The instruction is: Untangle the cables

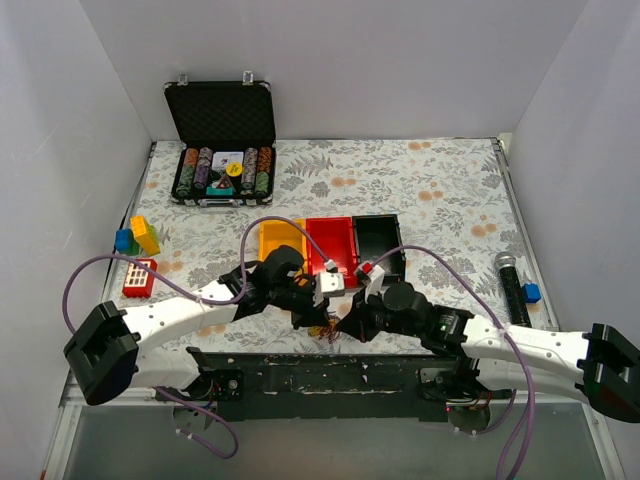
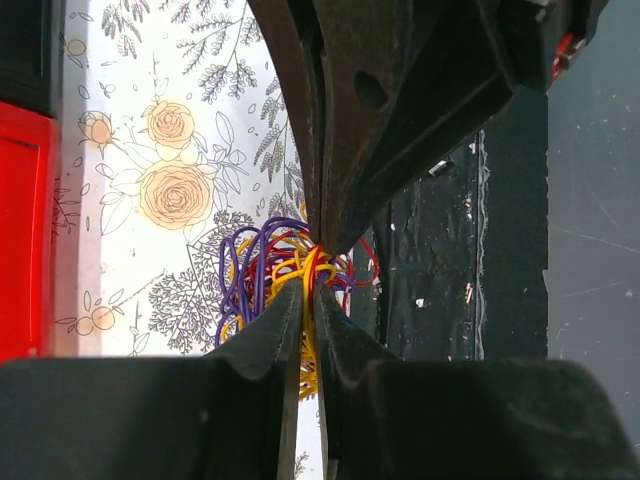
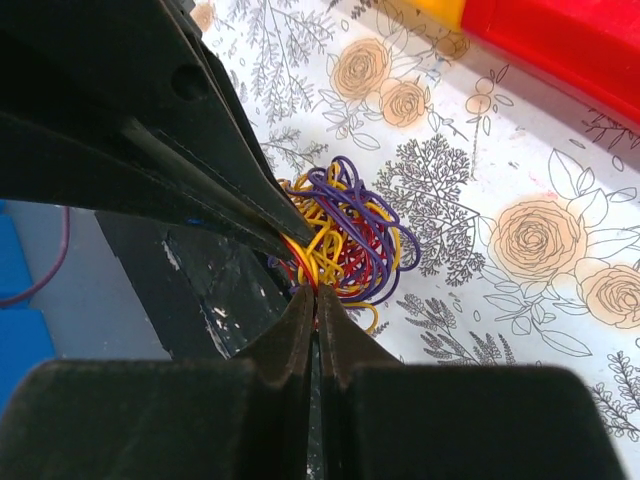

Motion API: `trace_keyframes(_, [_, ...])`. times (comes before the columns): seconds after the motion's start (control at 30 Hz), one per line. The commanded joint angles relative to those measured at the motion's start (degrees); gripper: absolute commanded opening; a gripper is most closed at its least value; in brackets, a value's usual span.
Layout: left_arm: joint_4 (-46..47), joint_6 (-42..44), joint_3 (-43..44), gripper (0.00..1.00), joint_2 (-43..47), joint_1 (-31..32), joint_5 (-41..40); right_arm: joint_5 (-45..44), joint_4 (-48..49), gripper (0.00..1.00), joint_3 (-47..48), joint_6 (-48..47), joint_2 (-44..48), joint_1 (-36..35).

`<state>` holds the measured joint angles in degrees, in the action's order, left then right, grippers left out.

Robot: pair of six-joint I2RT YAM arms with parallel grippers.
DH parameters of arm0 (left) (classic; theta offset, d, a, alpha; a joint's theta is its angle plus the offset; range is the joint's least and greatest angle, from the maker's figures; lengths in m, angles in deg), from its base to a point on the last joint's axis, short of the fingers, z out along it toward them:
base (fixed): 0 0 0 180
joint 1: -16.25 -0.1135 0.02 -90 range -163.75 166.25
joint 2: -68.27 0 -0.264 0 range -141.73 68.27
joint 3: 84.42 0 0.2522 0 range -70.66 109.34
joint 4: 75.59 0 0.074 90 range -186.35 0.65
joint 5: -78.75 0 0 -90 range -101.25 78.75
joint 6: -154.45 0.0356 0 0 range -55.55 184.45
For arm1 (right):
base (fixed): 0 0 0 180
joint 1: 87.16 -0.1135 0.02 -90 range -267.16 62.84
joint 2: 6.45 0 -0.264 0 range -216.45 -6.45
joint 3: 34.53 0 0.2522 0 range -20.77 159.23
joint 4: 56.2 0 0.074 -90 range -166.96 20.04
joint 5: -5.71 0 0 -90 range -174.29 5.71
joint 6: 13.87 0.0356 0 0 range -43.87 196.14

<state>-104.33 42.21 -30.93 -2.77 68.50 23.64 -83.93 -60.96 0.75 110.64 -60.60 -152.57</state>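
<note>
Cables (image 3: 350, 225): bunching as one tight ball of thin, glossy wire, with purple, yellow and red loops crossing every way. The ball is held up above the near edge of the table, over the floral cloth (image 3: 520, 240) and close to the black base plate (image 2: 500, 250).

Left gripper (image 2: 310, 292) is pinching yellow strands, its fingers pressed together on them. Right gripper (image 3: 316, 295) is closed against the ball from the opposite side, the two sets of tips almost meeting.

The cloth is lying flat and matte, pale, printed with orange roses and grey ferns. Plain white walls (image 1: 400, 60) are enclosing the table.

Yellow bin (image 1: 280, 240), red bin (image 1: 332, 243) and black bin (image 1: 380, 240), all smooth plastic, are sitting in a row mid-table. A poker chip case (image 1: 221, 150) is standing open at the far left, its lid foam-lined.
</note>
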Motion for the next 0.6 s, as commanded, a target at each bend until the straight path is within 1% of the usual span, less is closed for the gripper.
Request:
trace_keyframes(0.0, [-0.6, -0.5, -1.8, 0.00, 3.3, 0.3, -1.6, -2.7, 0.1, 0.13, -1.0, -0.1, 2.9, -0.2])
trace_keyframes(0.07, [0.0, -0.7, -2.2, 0.00, 3.8, 0.2, -2.8, -3.2, -0.6, 0.26, -1.1, -0.1, 3.2, -0.2])
trace_keyframes(0.17, [0.3, -1.1, -2.0, 0.00, 4.1, 0.2, -3.8, -4.5, -2.1, 0.41, -1.9, 0.2, 4.3, -0.2])
trace_keyframes(0.27, [0.7, -1.7, -2.0, 0.00, 4.1, 0.2, -4.2, -5.2, -2.9, 0.52, -3.2, 0.7, 6.6, -0.2])
trace_keyframes(0.4, [2.9, -2.9, -3.6, 0.00, 4.7, 0.2, -6.2, -3.2, 0.8, 0.59, -6.3, 1.7, 8.6, -0.2])
trace_keyframes(0.5, [4.7, -4.6, -4.6, 0.00, 5.3, 0.0, -7.9, -1.2, 5.1, 0.60, -8.2, 2.1, 8.2, -0.2])
trace_keyframes(0.57, [6.0, -7.1, -4.7, 0.00, 5.4, -0.7, -8.5, -0.8, 8.8, 0.61, -9.0, 1.6, 7.6, -0.2])
